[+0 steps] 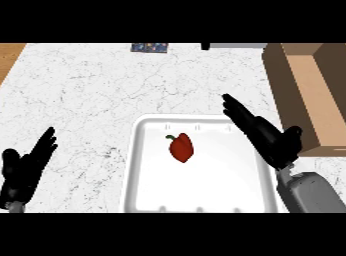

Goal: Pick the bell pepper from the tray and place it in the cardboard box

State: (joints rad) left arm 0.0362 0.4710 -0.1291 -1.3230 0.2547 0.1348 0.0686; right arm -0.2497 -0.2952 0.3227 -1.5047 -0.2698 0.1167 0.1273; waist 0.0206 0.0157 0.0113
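A red bell pepper (pixel 182 148) with a green stem lies in the middle of the white tray (pixel 146 165). My right hand (pixel 264 135) hovers over the tray's right rim, fingers straight and pointing up-left, a short way right of the pepper and not touching it. The cardboard box (pixel 318 95) stands open at the right edge of the counter, just beyond that hand. My left hand (pixel 24 170) rests open at the lower left, fingers up, well away from the tray.
The white marble counter (pixel 95 90) stretches left and behind the tray. A small dark patterned object (pixel 149 47) and a grey item (pixel 235 46) sit at the far edge. Wooden floor shows past the counter's left side.
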